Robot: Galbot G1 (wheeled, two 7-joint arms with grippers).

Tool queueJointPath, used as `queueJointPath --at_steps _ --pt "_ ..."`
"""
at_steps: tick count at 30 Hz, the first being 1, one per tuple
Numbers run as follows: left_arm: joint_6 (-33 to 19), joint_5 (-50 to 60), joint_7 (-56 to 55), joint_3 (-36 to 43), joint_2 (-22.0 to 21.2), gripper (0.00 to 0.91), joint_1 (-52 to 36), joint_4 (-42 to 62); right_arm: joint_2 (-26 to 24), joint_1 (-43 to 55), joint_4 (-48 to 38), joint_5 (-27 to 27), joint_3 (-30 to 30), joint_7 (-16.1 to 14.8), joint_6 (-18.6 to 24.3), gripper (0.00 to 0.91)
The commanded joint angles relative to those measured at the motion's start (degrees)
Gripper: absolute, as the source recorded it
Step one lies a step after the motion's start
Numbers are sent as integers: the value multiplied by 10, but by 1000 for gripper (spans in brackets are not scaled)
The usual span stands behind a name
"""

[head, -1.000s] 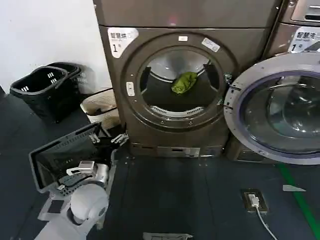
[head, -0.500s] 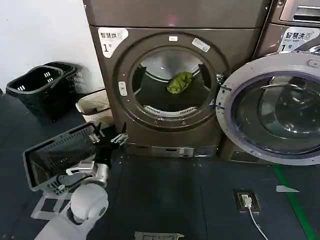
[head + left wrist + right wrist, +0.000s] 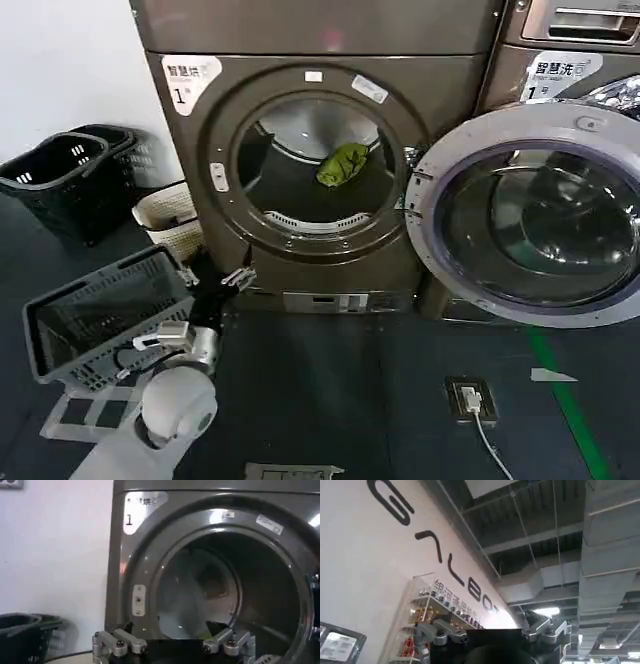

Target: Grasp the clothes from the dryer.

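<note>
- I have the left gripper (image 3: pixel 236 277) low, just in front of the dryer (image 3: pixel 310 160), below its round mouth, with the fingers (image 3: pixel 121 642) spread wide and nothing between them.
- The clothes (image 3: pixel 341 164), a small yellow-green wad, lie inside the steel drum, well beyond and above the fingertips and off toward the hinge side of the mouth.
- The open door (image 3: pixel 530 215) hangs off that side, clear of the line from fingers to wad, I judge.
- To do this reach well, I would lift the wrist above the chrome lip (image 3: pixel 295 222) first, then go in straight, keeping the fingers wide until both straddle the wad, and close on its thick middle, not a loose edge.
- The risk I see is clipping the lip or pushing the soft fabric deeper.
- The right gripper (image 3: pixel 492 630) points up toward the ceiling, away from the work, fingers wide and empty.
</note>
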Motion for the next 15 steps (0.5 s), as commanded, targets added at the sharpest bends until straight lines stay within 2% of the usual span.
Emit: queueJointPath --at_steps 1,15 --pt "1 0 0 0 -1 907 0 -1 0 -1 0 1 1 0 0 907" --pt "1 1 0 2 -1 907 1 -3 -1 -2 3 3 1 -2 1 907"
